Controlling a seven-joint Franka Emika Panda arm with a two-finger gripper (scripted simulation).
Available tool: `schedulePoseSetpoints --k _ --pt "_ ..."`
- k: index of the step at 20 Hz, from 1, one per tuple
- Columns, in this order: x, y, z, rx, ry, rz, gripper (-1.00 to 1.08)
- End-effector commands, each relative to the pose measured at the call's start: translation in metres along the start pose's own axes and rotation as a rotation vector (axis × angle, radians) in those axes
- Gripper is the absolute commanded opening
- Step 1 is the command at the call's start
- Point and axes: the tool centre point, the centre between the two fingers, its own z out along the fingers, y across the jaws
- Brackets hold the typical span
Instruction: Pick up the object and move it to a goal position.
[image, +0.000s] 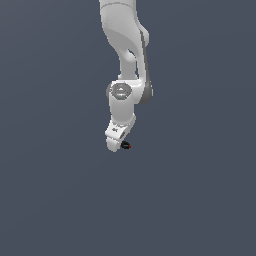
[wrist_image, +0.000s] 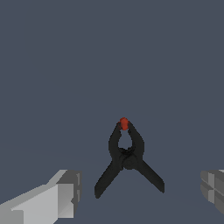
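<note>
The object (wrist_image: 127, 157) is a small black spring clamp with a red-orange tip (wrist_image: 124, 124) and two splayed handles, lying on the dark grey floor. In the wrist view it lies between my two grey fingertips (wrist_image: 65, 192), which stand wide apart and do not touch it. My gripper (wrist_image: 140, 192) is open and empty. In the exterior view the object (image: 125, 145) shows as a tiny black item with a red spot just beside the lower end of the white gripper (image: 116, 145), whose fingers are hidden by the hand.
The white arm (image: 125, 60) comes down from the top of the exterior view. A plain dark grey floor (image: 200, 200) lies all around.
</note>
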Motion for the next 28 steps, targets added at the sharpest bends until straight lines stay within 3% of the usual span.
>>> schedulePoseSetpoints --k 1,13,28 --pt "-0.001 -0.002 0.003 0.000 0.003 -0.036 1.00" --pt "-0.002 -0.004 0.009 0.000 0.005 -0.075 1.00" --pt "-0.002 -0.004 0.057 0.000 0.005 -0.080 1.00"
